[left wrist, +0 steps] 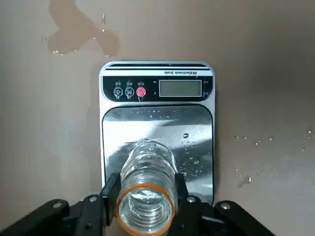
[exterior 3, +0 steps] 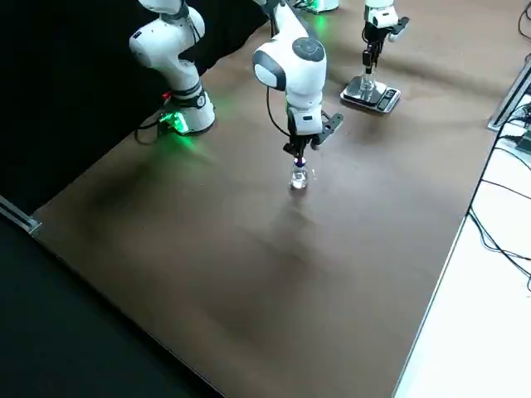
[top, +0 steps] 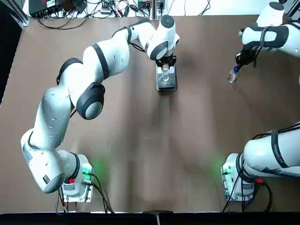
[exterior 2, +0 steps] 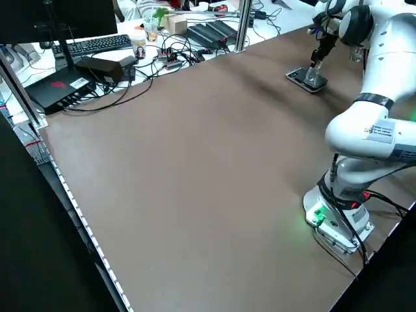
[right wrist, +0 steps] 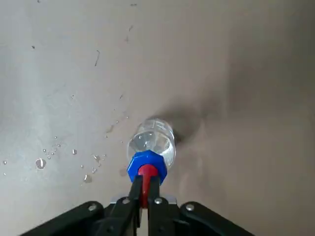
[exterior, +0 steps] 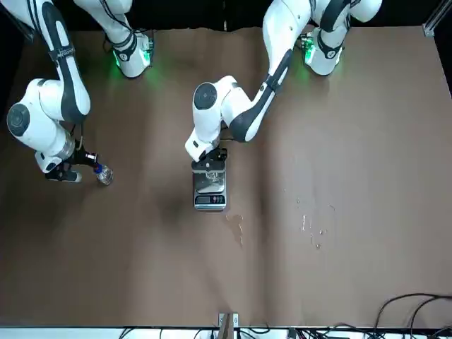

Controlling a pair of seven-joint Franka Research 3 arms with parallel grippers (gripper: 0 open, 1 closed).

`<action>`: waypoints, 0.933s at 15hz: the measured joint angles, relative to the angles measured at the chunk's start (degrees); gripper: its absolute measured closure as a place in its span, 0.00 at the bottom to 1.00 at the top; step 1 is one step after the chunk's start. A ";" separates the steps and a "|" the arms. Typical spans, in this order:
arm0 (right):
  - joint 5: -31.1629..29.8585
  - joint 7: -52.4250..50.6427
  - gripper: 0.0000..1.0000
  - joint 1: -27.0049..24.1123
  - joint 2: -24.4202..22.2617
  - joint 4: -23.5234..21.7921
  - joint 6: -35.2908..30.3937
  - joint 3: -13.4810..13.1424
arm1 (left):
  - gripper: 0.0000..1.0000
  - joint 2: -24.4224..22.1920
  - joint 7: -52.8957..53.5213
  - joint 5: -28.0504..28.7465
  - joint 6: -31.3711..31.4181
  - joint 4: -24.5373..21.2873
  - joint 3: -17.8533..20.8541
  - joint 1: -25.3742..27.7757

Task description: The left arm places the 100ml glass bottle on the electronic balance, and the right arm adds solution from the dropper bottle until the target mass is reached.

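Top view, upper middle: left gripper [top: 166, 61] closed round 100ml glass bottle [left wrist: 147, 189], bottle at electronic balance [top: 166, 80], so placing's basically there, release left imo. Upper right: right gripper [top: 243, 60] pinching dropper bottle [top: 232, 76] by red dropper top [right wrist: 147, 179], dosing still to do.

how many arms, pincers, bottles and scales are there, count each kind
arms: 2
pincers: 2, the left at the scale, the right off to its right
bottles: 2
scales: 1
total: 7
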 joint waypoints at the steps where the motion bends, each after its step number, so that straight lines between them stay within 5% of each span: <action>1: 0.00 0.00 0.91 0.00 0.00 0.05 -0.07 0.00 | 0.52 0.07 0.00 0.00 0.81 0.00 0.09 0.00; 6: 0.00 0.00 0.89 0.00 0.00 0.33 -0.48 0.00 | 0.51 0.55 -0.26 -0.03 4.16 0.02 0.52 0.20; 12: 0.00 0.00 0.89 0.00 0.00 0.39 -0.65 0.00 | 0.03 0.52 -2.30 -0.03 4.42 0.35 0.71 0.30; 14: 0.00 0.00 0.89 0.00 0.00 0.44 -0.65 0.00 | 0.00 0.14 -2.34 -0.03 4.30 0.76 0.85 0.74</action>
